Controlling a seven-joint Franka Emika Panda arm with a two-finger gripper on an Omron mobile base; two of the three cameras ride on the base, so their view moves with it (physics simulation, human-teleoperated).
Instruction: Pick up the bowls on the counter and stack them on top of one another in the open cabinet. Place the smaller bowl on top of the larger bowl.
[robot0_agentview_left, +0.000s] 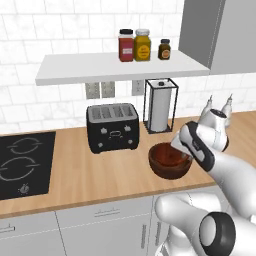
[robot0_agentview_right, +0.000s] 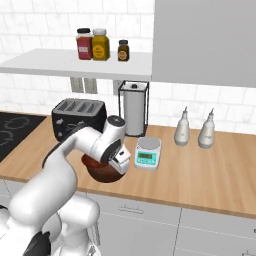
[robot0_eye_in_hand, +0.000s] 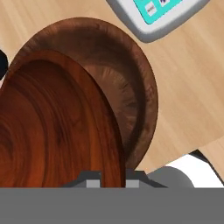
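Note:
My gripper (robot0_eye_in_hand: 111, 177) is shut on the rim of the smaller bowl (robot0_eye_in_hand: 52, 127), a shallow reddish-brown wooden one. It hangs close over the larger bowl (robot0_eye_in_hand: 127, 83), deep and dark brown, covering its left part. Whether the two touch I cannot tell. The larger bowl (robot0_agentview_left: 169, 170) rests on the light-wood counter (robot0_agentview_left: 90, 175) near its front edge, with the hand (robot0_agentview_right: 116, 159) low over it. In the right base view this bowl (robot0_agentview_right: 102, 172) shows under the wrist. The open cabinet (robot0_agentview_left: 100, 67), a flat white shelf, runs along the tiled wall above.
A black toaster (robot0_agentview_left: 112, 127) and a paper towel holder (robot0_agentview_left: 161, 105) stand behind the bowls. A small kitchen scale (robot0_agentview_right: 148, 152) sits just right of them, two white bottles (robot0_agentview_right: 195, 129) further right. Three jars (robot0_agentview_left: 142, 46) occupy the shelf's right end. The cooktop (robot0_agentview_left: 22, 162) lies left.

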